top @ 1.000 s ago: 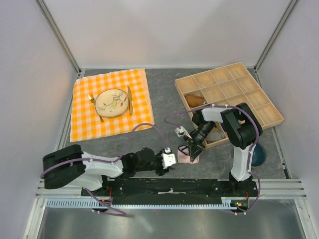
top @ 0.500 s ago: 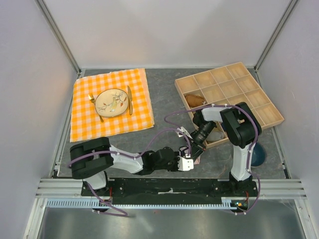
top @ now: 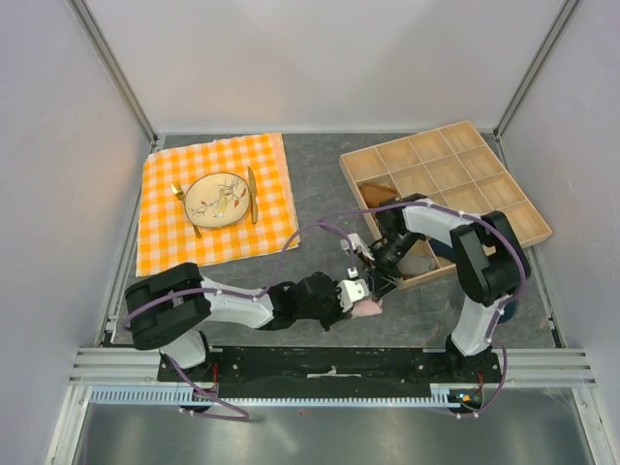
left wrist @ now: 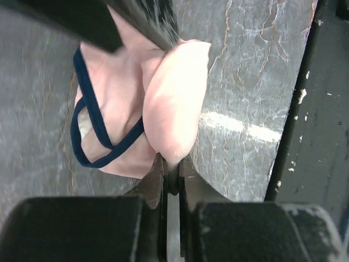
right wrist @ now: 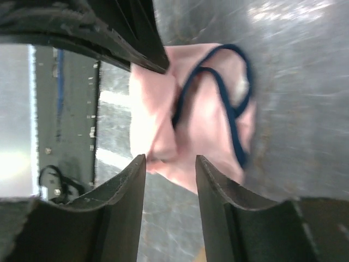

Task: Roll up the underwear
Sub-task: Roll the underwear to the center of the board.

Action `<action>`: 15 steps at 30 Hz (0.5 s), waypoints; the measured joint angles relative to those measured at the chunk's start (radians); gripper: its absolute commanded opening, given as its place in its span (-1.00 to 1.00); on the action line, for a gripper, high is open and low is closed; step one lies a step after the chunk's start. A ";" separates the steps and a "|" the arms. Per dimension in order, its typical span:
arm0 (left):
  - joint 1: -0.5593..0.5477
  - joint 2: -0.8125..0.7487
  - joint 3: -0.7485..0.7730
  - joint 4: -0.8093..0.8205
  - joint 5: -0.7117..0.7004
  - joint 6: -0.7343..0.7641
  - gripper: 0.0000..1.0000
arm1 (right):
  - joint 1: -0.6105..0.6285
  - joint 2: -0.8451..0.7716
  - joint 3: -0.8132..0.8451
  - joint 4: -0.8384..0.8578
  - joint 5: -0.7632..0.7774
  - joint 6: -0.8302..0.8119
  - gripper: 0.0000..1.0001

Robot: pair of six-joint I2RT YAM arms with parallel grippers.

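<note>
The underwear [top: 368,308] is a small pale pink brief with thin navy edging, bunched on the grey table near the front edge, between the two arms. In the left wrist view its fold [left wrist: 169,103] runs down into my left gripper [left wrist: 172,172], which is shut on the pink fabric. My right gripper [right wrist: 170,164] stands open at the underwear [right wrist: 202,114], with the pink fabric between its fingertips. From above, the left gripper [top: 354,298] sits at the garment's left side and the right gripper [top: 373,276] just behind it.
A wooden compartment tray [top: 455,184] stands at the back right, with a brown rolled garment [top: 380,196] in one cell. An orange checked cloth [top: 165,232] carries a plate [top: 217,200] with cutlery at the back left. The black base rail [top: 329,363] runs close in front.
My left arm swung right to the underwear and its gripper closed on the fabric. My right gripper let go, opened and drew back a little.
</note>
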 measured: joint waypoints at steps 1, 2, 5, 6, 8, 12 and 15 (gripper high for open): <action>0.013 -0.016 -0.011 -0.013 0.012 -0.043 -0.97 | -0.002 -0.026 0.006 0.017 0.013 0.018 0.00; 0.026 -0.030 -0.019 -0.025 0.023 -0.086 -0.97 | -0.005 -0.058 0.013 0.043 0.029 0.039 0.02; 0.077 -0.047 -0.023 -0.068 0.079 -0.232 -0.97 | -0.032 -0.177 0.032 0.156 0.098 0.129 0.03; 0.095 -0.047 -0.023 -0.075 0.097 -0.266 -0.97 | -0.041 -0.197 0.034 0.172 0.109 0.140 0.03; 0.129 -0.047 -0.023 -0.089 0.144 -0.325 -0.97 | -0.069 -0.246 0.033 0.212 0.128 0.150 0.03; 0.217 -0.022 -0.008 -0.121 0.261 -0.421 -0.96 | -0.110 -0.399 -0.032 0.251 0.126 0.068 0.15; 0.281 0.042 0.043 -0.154 0.385 -0.473 -0.95 | -0.097 -0.539 -0.145 0.224 0.089 -0.066 0.27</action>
